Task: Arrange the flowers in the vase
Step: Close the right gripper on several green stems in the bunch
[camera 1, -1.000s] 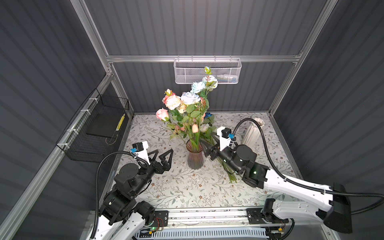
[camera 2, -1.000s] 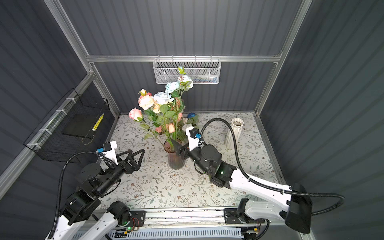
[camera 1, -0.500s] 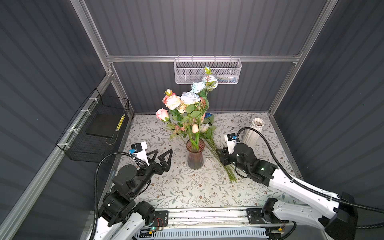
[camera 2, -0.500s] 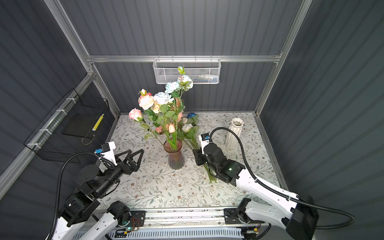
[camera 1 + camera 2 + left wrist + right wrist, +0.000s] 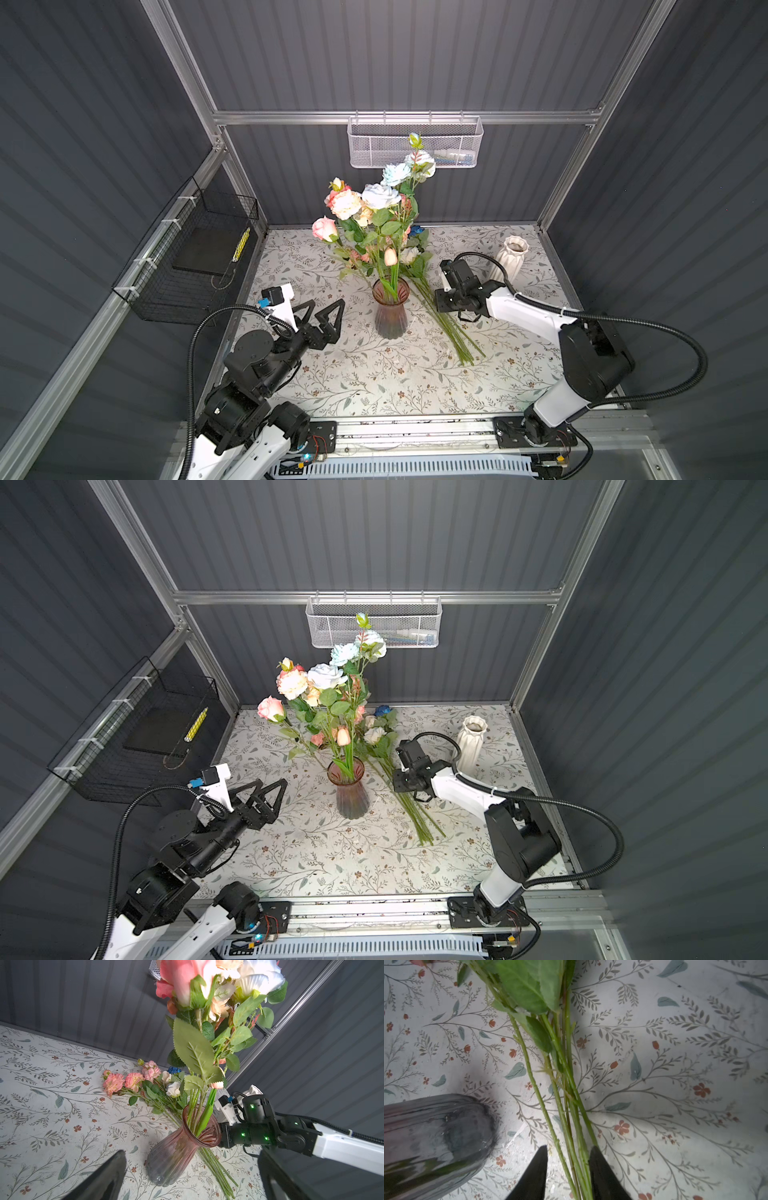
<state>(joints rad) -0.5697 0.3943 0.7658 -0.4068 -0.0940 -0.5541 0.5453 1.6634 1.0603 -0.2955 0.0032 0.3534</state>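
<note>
A pink ribbed glass vase (image 5: 390, 309) (image 5: 352, 789) (image 5: 178, 1151) stands mid-table and holds several flowers (image 5: 376, 203) (image 5: 322, 679) with pink, peach and pale blue heads. More flowers lie on the table just right of it, their green stems (image 5: 446, 328) (image 5: 415, 812) (image 5: 560, 1088) in a bundle. Their pink, cream and dark blue heads (image 5: 133, 1081) point toward the back wall. My right gripper (image 5: 436, 307) (image 5: 399, 785) (image 5: 569, 1151) points down over these stems. Its fingers straddle them, narrowed, with a gap left on one side. My left gripper (image 5: 326, 305) (image 5: 271, 785) hangs wide open and empty, left of the vase.
A white ribbed vase (image 5: 511, 255) (image 5: 471, 742) stands at the back right, behind my right arm. A white mesh basket (image 5: 413, 143) hangs on the back wall and a black wire basket (image 5: 195, 257) on the left wall. The floral-patterned table (image 5: 374, 382) ends at a front rail.
My right gripper has moved away from the vase, rightward and down onto the lying stems, and its jaws have narrowed around them. The left arm has stayed put.
</note>
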